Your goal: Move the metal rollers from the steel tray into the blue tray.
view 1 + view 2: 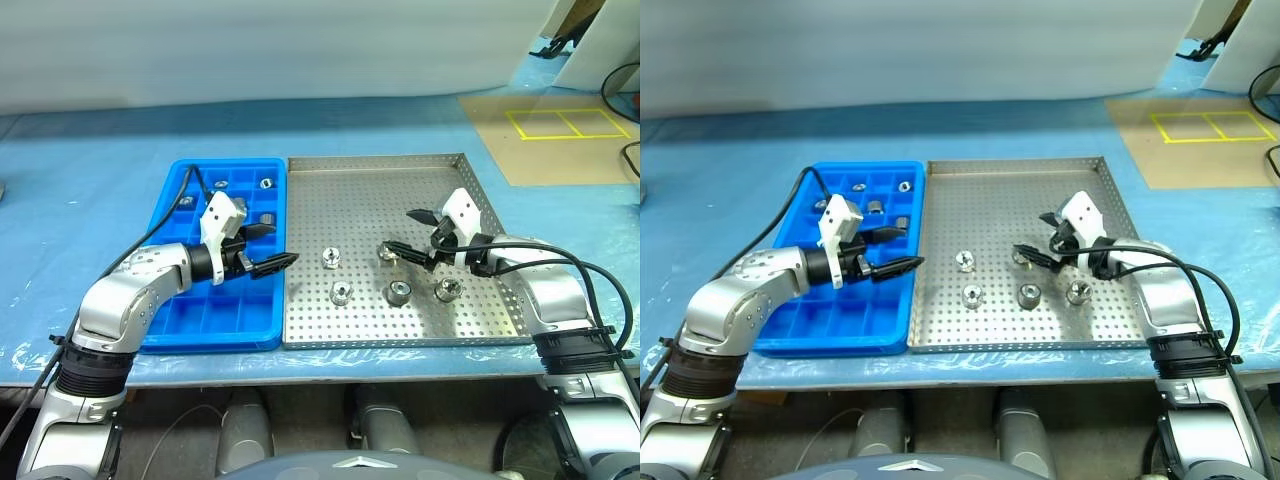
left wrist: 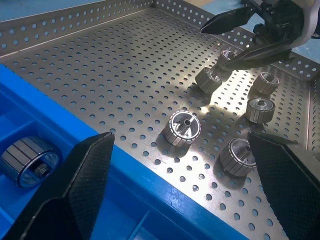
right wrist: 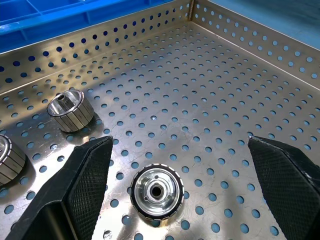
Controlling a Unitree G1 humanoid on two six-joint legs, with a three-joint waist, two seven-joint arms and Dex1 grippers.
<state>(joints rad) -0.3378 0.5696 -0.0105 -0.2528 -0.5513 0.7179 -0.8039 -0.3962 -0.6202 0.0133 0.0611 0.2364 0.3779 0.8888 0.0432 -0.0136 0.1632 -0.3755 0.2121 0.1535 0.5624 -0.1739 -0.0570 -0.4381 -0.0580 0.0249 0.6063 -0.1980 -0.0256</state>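
Observation:
Several metal rollers lie in the near half of the steel tray (image 1: 400, 180), among them one (image 1: 329, 258) near its middle and one (image 1: 446, 289) further right. My right gripper (image 1: 399, 231) hangs open just above the roller (image 3: 156, 191) at the back of that group, which sits between its fingers with nothing gripped. My left gripper (image 1: 278, 247) stands open and empty over the right edge of the blue tray (image 1: 215, 320), pointing toward the steel tray. A few rollers lie in the blue tray's far compartments, such as one (image 1: 267, 183) and one (image 2: 27, 160).
Both trays sit side by side on a table covered with blue film (image 1: 90, 170). A brown board with yellow tape squares (image 1: 560, 125) lies at the far right. A black cable (image 1: 195, 185) from my left arm arches over the blue tray.

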